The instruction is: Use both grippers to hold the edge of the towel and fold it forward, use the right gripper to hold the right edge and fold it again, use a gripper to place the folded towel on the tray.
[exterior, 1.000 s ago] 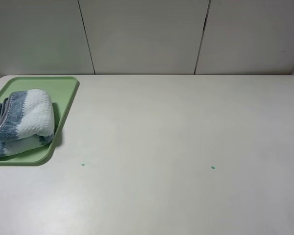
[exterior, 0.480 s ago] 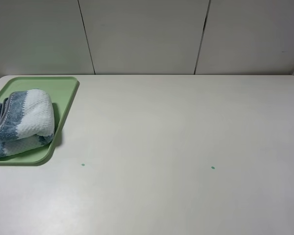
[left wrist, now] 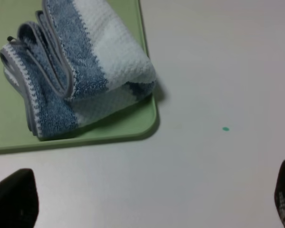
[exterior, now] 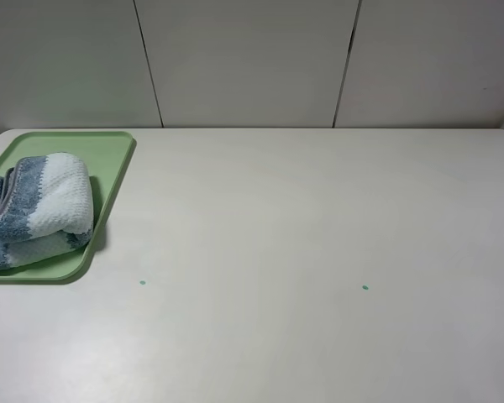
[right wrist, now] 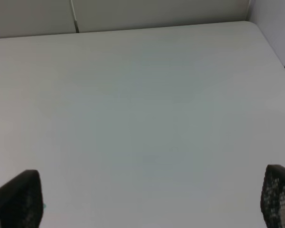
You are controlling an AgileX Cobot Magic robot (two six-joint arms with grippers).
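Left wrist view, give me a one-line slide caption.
Folded striped towel resting on the green tray, left gripper open and clear above the white table.

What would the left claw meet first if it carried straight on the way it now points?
Probably bare table first, then the near rim of the tray holding the folded towel. The left claw stands open and empty; its height above the table is unclear.

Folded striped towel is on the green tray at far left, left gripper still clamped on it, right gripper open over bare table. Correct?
One thing is off: the left gripper is not clamped on the towel. The left wrist view shows its fingers spread wide over bare table, short of the tray. The rest holds: folded towel on the tray at far left, right gripper open over bare table.
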